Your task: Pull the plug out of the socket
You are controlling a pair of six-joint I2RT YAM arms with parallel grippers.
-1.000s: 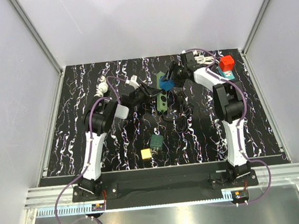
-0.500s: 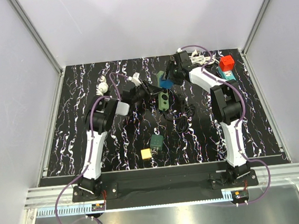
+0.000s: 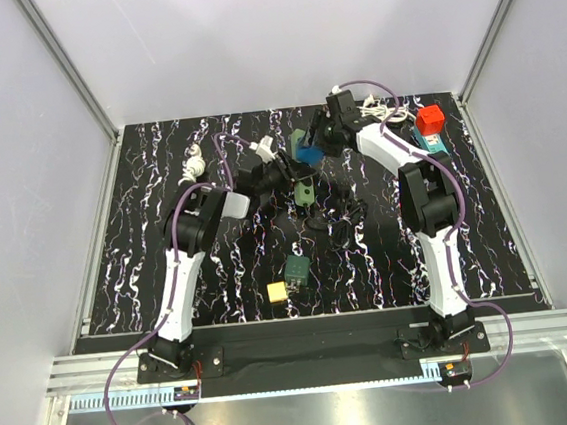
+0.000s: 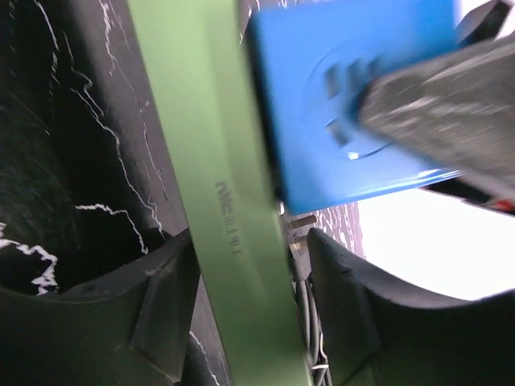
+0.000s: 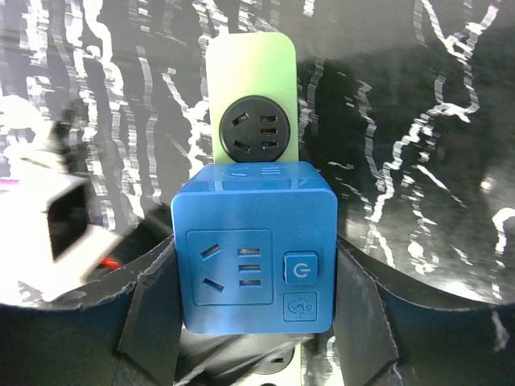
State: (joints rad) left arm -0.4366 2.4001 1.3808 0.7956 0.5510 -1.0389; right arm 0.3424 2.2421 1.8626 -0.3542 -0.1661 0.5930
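Counter [image 3: 149,276], black with white veins, carries the green socket strip [image 3: 305,190] near its far middle. Your left claw [image 4: 241,265] straddles that strip with its jaws apart, a gap showing between the strip and one finger. Smaller, the blue cube plug [image 5: 253,245] sits against the strip's face just beside a free round outlet, your right claw [image 5: 256,277] clamped on its two sides, though you cannot tell whether its pins are out; nearer the arms lie a small green block [image 3: 296,268] and a smaller yellow block [image 3: 275,292].
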